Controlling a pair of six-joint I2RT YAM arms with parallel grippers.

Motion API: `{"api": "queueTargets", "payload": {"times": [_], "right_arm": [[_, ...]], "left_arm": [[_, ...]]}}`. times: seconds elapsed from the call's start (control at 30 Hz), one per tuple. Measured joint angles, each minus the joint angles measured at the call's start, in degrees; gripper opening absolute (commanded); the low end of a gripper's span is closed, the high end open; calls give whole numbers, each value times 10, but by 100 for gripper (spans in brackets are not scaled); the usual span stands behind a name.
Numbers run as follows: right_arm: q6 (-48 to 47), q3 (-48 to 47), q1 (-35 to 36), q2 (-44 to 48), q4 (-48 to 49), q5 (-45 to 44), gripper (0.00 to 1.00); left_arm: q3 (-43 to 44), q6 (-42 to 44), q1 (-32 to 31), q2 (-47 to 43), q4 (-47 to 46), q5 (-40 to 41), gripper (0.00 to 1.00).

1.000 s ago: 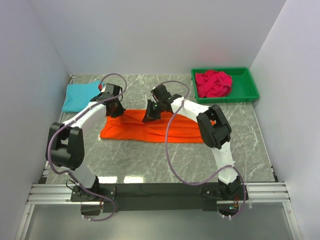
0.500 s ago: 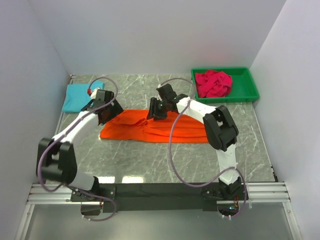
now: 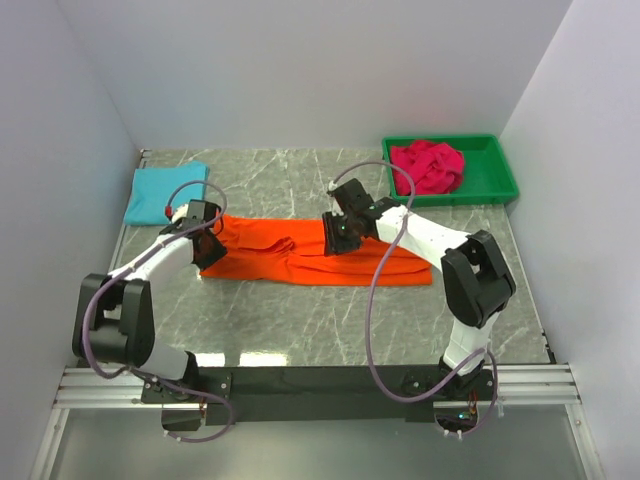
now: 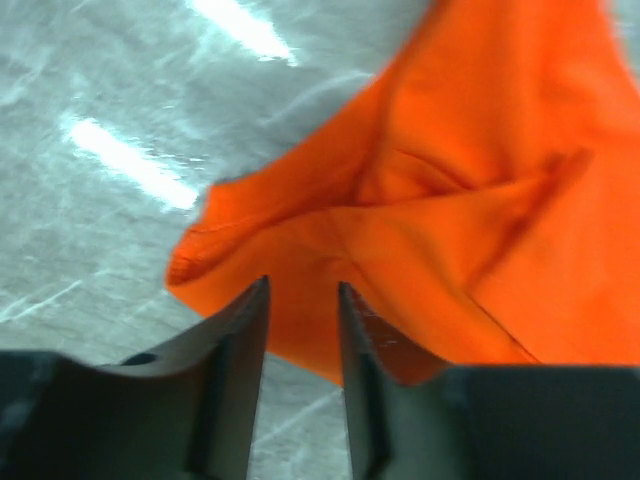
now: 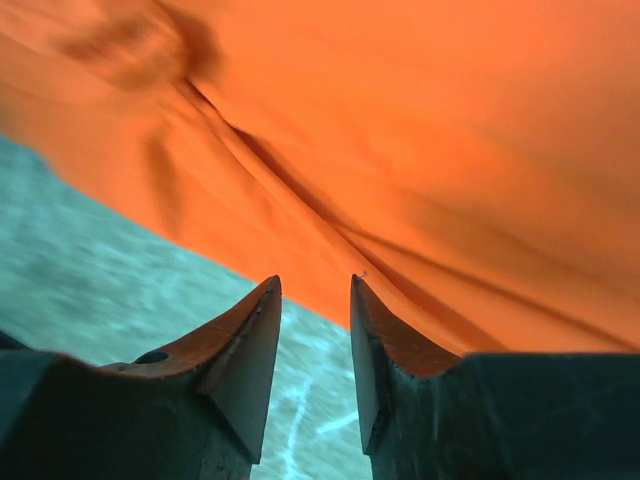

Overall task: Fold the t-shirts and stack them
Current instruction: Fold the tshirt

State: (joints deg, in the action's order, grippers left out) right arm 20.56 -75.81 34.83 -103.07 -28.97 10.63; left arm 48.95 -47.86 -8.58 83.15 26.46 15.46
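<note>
Nearest, bare marbled tabletop [image 3: 300,320] ahead of the arm bases. Then the orange tee [image 3: 290,258], spread across the middle as a long wrinkled band, seemingly folded over lengthwise, with rumpled ridges along its middle and a left end bunched to a soft point. Over that left end, the left claw [image 4: 300,290]: narrowly parted, gripping nothing, tips just above the hem, likely placed there for a pinch at the corner. Near the band's middle, at an edge of the cloth, the right claw [image 5: 315,285]: likewise narrowly parted and empty, poised above a crease, probably to pair with the left for a two-handed fold. Farther back at left, the blue tee [image 3: 165,190], already a flat rectangle, set aside as a likely base for the stack. At far right, the pink tee [image 3: 427,165], crumpled in the green bin [image 3: 450,197], not yet folded.
</note>
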Motion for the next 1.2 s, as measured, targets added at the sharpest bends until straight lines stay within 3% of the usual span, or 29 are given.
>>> {"api": "queueTargets", "payload": {"times": [0.33,0.73,1.2], "right_arm": [[12,26,19,-14,-32,-7,37],[28,26,20,-59,-50,-30,36],[56,-41,-20,-95,-74,-174,35]], "left_arm": [[-34,-35,49,28,15,12,32],[-35,-42,58,28,12,4,32],[-35,-44,58,27,12,3,33]]}}
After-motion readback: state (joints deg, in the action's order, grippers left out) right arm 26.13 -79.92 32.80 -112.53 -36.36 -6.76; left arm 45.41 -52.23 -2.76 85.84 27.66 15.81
